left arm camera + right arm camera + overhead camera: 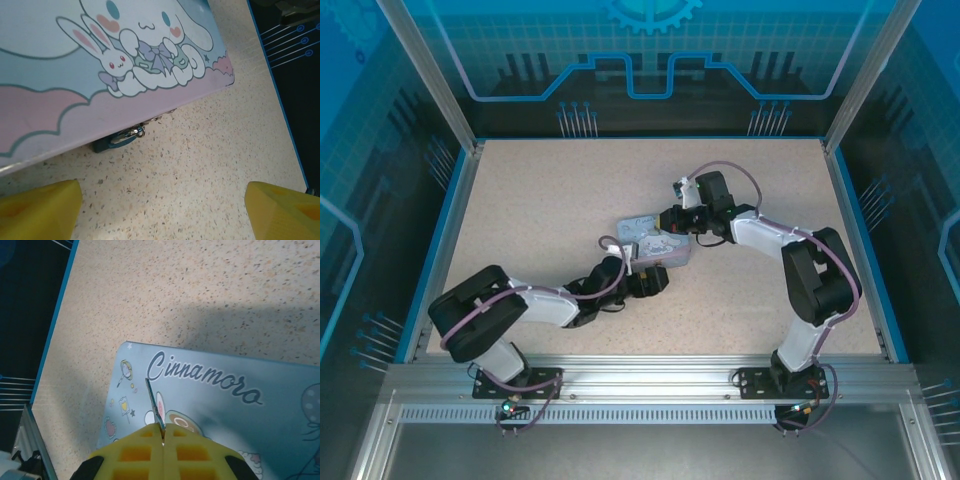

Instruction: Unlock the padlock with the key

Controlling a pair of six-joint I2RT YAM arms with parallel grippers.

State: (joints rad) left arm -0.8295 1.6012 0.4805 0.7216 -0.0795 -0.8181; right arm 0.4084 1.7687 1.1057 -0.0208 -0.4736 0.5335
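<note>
The padlock, small and dark with a shiny shackle, hangs at the front edge of the pale blue cartoon tin and rests on the tabletop. My left gripper is open just in front of it, its yellow fingertips wide apart and nothing between them. Seen from above, this gripper sits at the tin's near side. My right gripper is shut on the key, whose thin silvery blade sticks out edge-on above the tin's lid. In the top view, the right gripper hovers at the tin's far right.
The tin lies mid-table on the speckled beige surface. Blue raised edges border the table, with metal frame posts at the back corners. Both arms reach inward and meet over the tin.
</note>
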